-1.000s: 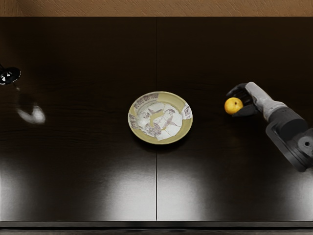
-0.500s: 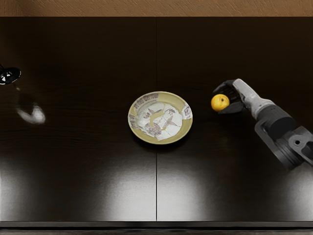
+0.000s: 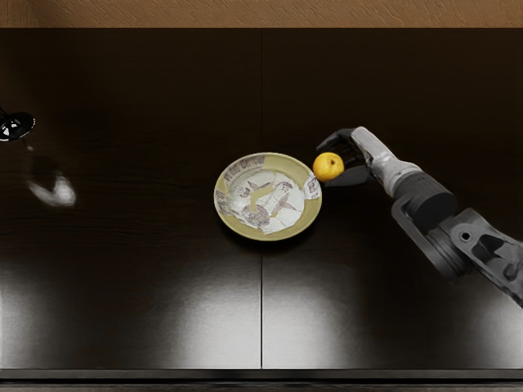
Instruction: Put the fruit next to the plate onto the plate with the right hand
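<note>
The dark glossy surface [image 3: 131, 310] fills the view, with pale glare patches along its near edge. Nearest on the right, the right arm [image 3: 445, 229] comes in from the right edge and slants up toward the middle. A yellow-rimmed plate [image 3: 219, 200] with a pale painted pattern lies at the centre. Just past its far right rim, the right hand [image 3: 347, 155] has its dark fingers curled around a small yellow fruit [image 3: 328, 166], gripping it from the right. The fruit sits right at the rim's edge, not over the plate's middle. Far off at the left edge, a small glossy black object shows, partly cut off. A wooden strip [image 3: 261, 12] runs behind the surface.
</note>
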Tool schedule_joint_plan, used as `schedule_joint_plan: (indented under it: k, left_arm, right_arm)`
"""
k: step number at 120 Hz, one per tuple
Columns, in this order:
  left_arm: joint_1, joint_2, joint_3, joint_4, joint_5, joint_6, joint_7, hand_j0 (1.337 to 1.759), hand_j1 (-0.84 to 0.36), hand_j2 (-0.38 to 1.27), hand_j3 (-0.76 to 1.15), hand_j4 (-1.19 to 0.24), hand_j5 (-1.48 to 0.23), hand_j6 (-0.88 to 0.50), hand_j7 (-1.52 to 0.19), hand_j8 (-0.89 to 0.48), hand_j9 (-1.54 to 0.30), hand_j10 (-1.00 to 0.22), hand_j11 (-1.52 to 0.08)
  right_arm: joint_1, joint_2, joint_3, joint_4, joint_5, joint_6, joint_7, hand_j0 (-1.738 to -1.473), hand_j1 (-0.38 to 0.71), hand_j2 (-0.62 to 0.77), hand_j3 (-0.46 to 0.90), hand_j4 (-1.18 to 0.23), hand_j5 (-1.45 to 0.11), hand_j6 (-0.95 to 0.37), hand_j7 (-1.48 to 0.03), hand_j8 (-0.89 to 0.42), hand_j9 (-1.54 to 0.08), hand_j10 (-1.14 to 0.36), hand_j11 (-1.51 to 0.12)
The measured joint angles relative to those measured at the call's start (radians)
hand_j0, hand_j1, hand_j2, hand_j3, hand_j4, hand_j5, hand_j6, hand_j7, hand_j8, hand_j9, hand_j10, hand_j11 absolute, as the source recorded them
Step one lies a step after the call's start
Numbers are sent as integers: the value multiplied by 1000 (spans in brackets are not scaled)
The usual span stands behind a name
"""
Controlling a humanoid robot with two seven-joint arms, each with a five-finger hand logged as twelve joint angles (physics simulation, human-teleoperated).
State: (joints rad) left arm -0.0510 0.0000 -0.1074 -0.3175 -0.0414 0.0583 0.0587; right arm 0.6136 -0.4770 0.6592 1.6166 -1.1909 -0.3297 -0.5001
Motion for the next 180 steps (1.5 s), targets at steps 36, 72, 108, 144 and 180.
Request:
schedule_joint_plan:
  k: [36, 72, 108, 144, 180]
  left_arm:
    - [0, 0, 0, 0, 0, 0, 0, 1658, 345, 0, 0, -4, -5, -4, -5, -4, -5, -4, -5]
    - [0, 0, 0, 0, 0, 0, 0, 1658, 345, 0, 0, -4, -5, -3, -5, -3, -5, -3, -5]
    - [0, 0, 0, 0, 0, 0, 0, 1658, 345, 0, 0, -3, -5, -3, -5, -3, -5, -3, -5]
    - [0, 0, 0, 0, 0, 0, 0, 1658, 345, 1, 0, -4, -5, -4, -5, -3, -5, -4, -5]
    - [0, 0, 0, 0, 0, 0, 0, 1658, 344, 1, 0, -4, -5, -4, -5, -4, -5, -4, -5]
  right_arm:
    - [9, 73, 0, 0, -1, 1, 0, -1658, 272, 139, 0, -581, -772, -468, -764, -433, -769, -583, -768]
    - [14, 137, -10, -2, -1, 12, 0, -1658, 273, 145, 0, -582, -776, -469, -766, -432, -772, -584, -773]
    - [3, 162, -52, -8, -2, 10, 1, -1658, 275, 154, 0, -589, -784, -466, -775, -430, -781, -590, -781]
    - [2, 179, -51, -18, -5, -5, 2, -1658, 33, 21, 0, -341, -450, -304, -446, -291, -448, -342, -448]
    - [7, 178, -40, -18, -5, -3, 0, -1658, -187, -7, 0, -141, -185, -133, -184, -130, -184, -141, -184]
